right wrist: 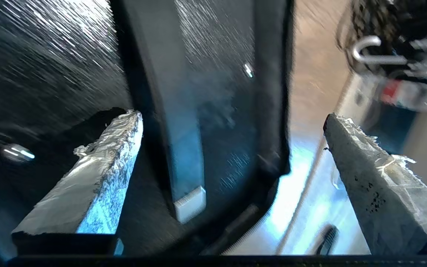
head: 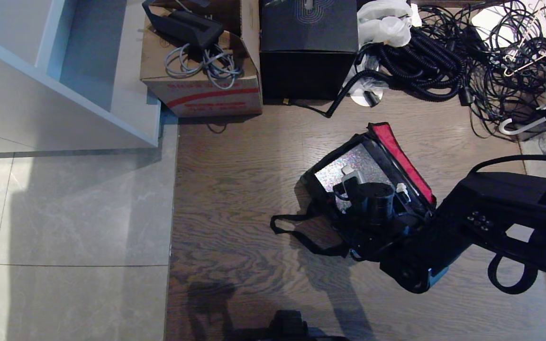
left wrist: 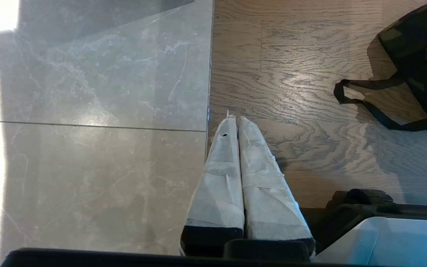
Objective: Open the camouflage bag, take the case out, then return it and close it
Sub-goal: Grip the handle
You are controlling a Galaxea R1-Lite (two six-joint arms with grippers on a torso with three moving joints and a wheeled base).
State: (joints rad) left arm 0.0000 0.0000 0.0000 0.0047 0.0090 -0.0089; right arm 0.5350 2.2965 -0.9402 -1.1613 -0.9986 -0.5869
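The camouflage bag (head: 318,189) lies open on the wood floor, its red-lined flap (head: 403,158) folded back. Inside it lies the case (head: 349,163), its glittery face up. My right gripper (head: 374,180) hangs low over the case, open with nothing held. In the right wrist view, the right gripper (right wrist: 232,116) straddles the case's black bar handle (right wrist: 169,129) and the bag's black rim (right wrist: 271,92). One finger is over the glittery surface (right wrist: 50,55); the other is past the rim. My left gripper (left wrist: 237,119) is parked, shut and empty, above the floor beside the bag's strap (left wrist: 369,100).
The strap (head: 301,232) loops out on the floor at the bag's near side. Behind the bag stand a cardboard box (head: 202,71) and a black cube box (head: 308,42). A tangle of cables (head: 443,57) fills the far right, and a white shelf unit (head: 64,71) the far left.
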